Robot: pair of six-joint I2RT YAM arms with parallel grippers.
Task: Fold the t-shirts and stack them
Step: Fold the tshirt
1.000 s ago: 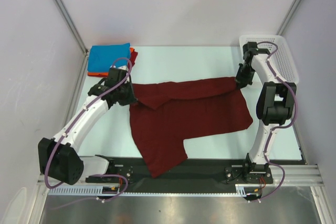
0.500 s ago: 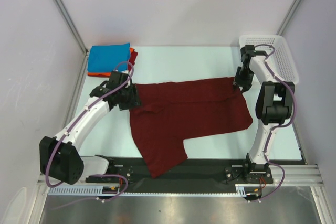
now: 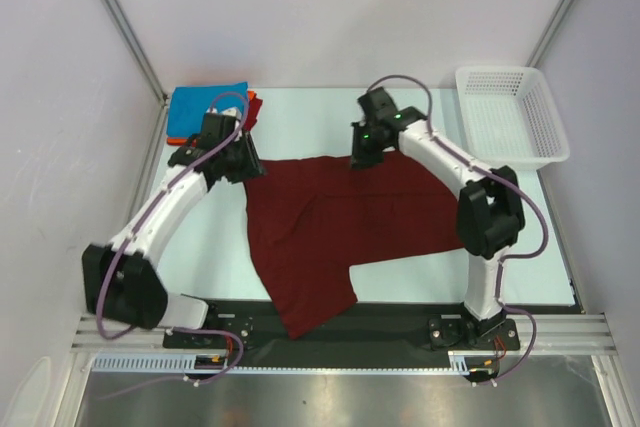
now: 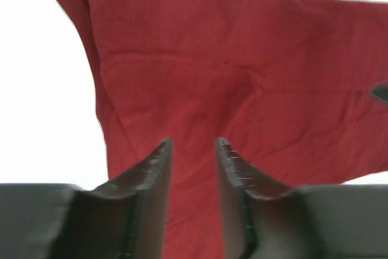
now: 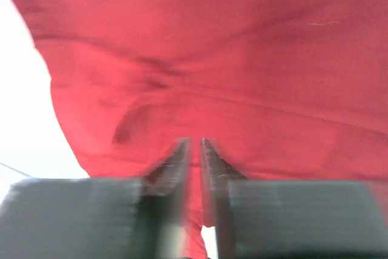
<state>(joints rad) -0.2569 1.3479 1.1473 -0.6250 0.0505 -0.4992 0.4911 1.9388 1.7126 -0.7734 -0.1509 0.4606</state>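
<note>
The maroon t-shirt [image 3: 340, 227] lies spread across the middle of the table [image 3: 300, 117]. At its 10 o'clock corner the left gripper [image 3: 243, 165] hovers, jaws released. At its 12 o'clock edge the right gripper [image 3: 360, 157] is nearly clenched; I cannot tell whether it pinches cloth. At the table's 11 o'clock corner, a blue t-shirt [image 3: 205, 107] lies on an orange-red t-shirt [image 3: 253, 102].

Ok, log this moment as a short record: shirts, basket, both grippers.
handled shirt: dark maroon red cloth t-shirt, spread on the pale table
stack: bright blue folded t-shirt on top of an orange-red t-shirt, far left corner
basket: white plastic mesh basket, far right corner
left gripper: open, over the maroon shirt's left edge
right gripper: fingers nearly together at the shirt's far edge; view blurred, grip on cloth unclear
</note>
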